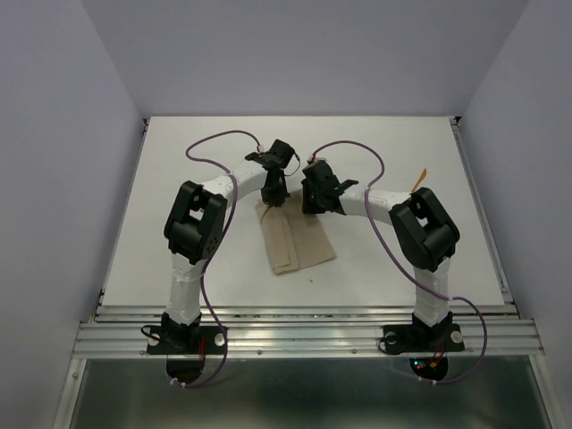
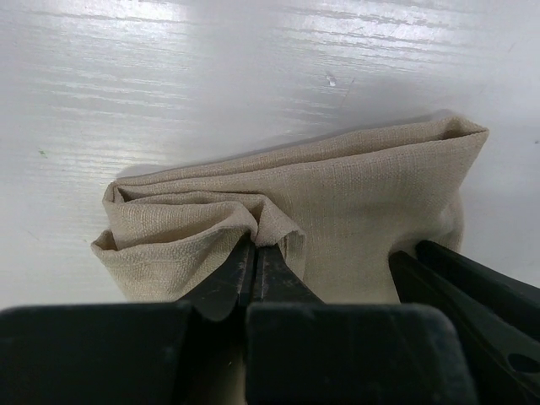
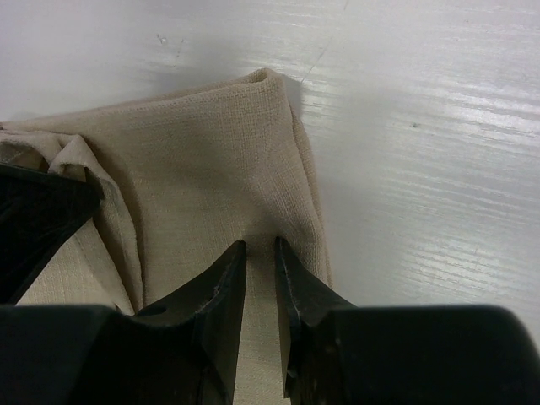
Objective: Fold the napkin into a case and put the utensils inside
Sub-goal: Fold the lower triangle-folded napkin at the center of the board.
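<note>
Left gripper is pinched tight on a bunched fold of the napkin, a plain tan cloth folded in layers, lying mid-table between both arms. Right gripper stands narrowly parted, tips on the cloth; whether it grips, I cannot tell.

Bright overhead light streaked glare across the tabletop at twelve o'clock in the left wrist view, two o'clock in the right; the napkin cast soft shadows.
</note>
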Action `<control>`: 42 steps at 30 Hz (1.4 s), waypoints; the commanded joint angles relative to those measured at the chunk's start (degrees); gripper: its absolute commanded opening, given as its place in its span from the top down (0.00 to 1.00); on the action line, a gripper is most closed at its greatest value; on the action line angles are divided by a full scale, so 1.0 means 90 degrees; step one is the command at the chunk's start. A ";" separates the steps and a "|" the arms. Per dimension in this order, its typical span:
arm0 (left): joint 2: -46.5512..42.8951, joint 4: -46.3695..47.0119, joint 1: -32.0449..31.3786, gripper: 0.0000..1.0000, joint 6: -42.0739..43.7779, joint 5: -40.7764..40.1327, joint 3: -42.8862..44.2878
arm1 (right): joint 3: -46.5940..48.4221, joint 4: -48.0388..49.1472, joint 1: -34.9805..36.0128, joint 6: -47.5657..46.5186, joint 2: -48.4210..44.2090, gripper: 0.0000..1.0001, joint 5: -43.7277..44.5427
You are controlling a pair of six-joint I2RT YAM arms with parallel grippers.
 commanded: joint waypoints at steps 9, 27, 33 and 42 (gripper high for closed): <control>-0.0143 -0.0083 0.0093 1.00 -0.0351 -0.0024 0.0338 | -0.0284 -0.0113 -0.0002 0.0069 0.0022 0.74 -0.0154; -0.0095 -0.0054 0.0405 1.00 -0.0624 0.0152 0.0406 | -0.0381 -0.0044 -0.0002 0.0108 0.0061 0.74 -0.0193; 0.0013 -0.0025 0.0405 1.00 -0.0536 0.0269 0.0387 | -0.0372 -0.0044 -0.0002 0.0108 0.0052 0.74 -0.0203; 0.0111 0.0112 0.0395 1.00 -0.0487 0.0406 0.0153 | -0.0342 -0.0054 -0.0002 0.0137 -0.0514 0.70 -0.0242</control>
